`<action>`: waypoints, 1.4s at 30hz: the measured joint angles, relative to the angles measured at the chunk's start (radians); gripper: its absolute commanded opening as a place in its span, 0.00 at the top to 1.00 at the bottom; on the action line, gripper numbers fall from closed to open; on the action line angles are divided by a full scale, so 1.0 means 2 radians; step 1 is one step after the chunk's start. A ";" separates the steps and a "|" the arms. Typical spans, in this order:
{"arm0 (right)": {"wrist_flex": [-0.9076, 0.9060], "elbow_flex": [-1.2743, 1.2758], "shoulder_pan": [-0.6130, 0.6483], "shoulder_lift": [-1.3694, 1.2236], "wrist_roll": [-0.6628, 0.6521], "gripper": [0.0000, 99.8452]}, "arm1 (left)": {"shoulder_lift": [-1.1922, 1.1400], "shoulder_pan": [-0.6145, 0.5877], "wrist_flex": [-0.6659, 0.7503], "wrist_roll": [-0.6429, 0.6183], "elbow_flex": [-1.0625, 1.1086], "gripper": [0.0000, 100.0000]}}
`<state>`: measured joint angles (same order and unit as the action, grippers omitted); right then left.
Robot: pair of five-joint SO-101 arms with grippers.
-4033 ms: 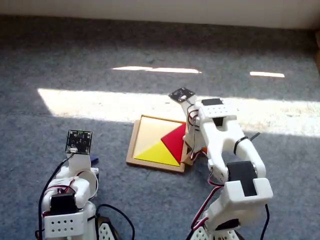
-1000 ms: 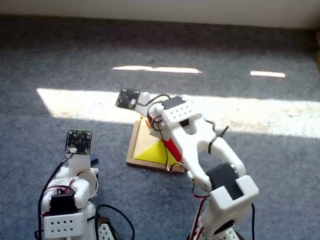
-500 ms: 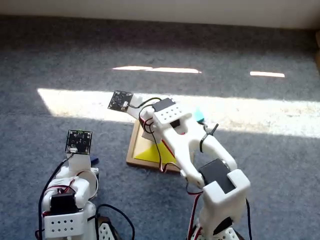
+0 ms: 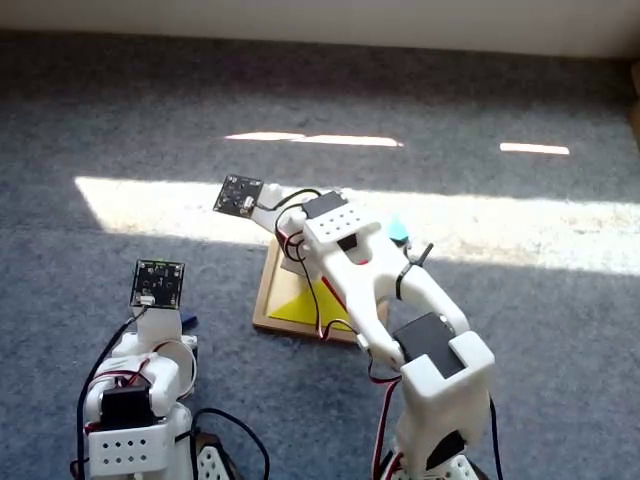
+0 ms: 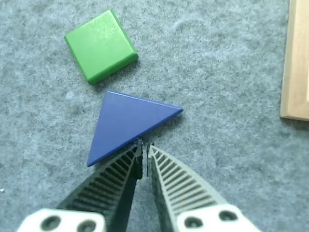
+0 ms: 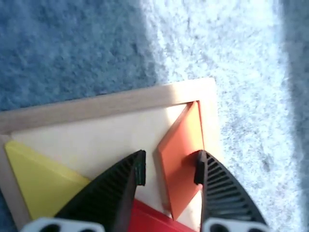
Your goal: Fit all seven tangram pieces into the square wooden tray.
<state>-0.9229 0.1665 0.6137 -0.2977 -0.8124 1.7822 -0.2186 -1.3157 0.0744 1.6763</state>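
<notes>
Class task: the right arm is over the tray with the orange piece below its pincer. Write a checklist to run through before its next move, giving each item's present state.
1. The right pincer is open: ok, it is above the orange piece.
2. The orange piece is inside the tray, at a corner: ok.
3. The orange piece lies flat: cannot tell.
4. The tray also holds the yellow piece and red piece: ok.
5. All seven pieces are in: not ok; the blue triangle and green square lie on the carpet.
6. The left pincer is clear of the tray: ok, shut by the triangle.
</notes>
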 measured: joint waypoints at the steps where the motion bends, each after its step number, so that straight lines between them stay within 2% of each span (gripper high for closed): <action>1: 0.000 0.000 0.000 0.000 0.000 0.83 | 0.000 0.000 0.000 0.000 0.000 0.96; 10: -0.023 -0.001 0.002 0.000 0.002 0.83 | 0.000 0.000 0.000 0.000 0.000 0.96; 22: -0.058 -0.076 -0.002 -0.001 0.080 0.83 | 0.000 0.000 0.000 0.000 0.000 0.96; 25: -0.075 -0.078 -0.003 -0.001 0.081 0.81 | 0.000 0.000 0.000 0.000 0.000 0.96; 30: -0.111 -0.078 -0.005 -0.001 0.083 0.70 | 0.000 0.000 0.000 0.000 0.000 0.96; 35: -0.130 -0.078 -0.005 -0.001 0.080 0.72 | 0.000 0.000 0.000 0.000 0.000 0.96; 42: -0.132 -0.078 -0.005 -0.001 0.033 0.77 | 0.000 0.000 0.000 0.000 0.000 0.96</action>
<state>-1.1868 0.0100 0.6045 -0.2992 -0.7465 1.7822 -0.2186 -1.3157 0.0744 1.6763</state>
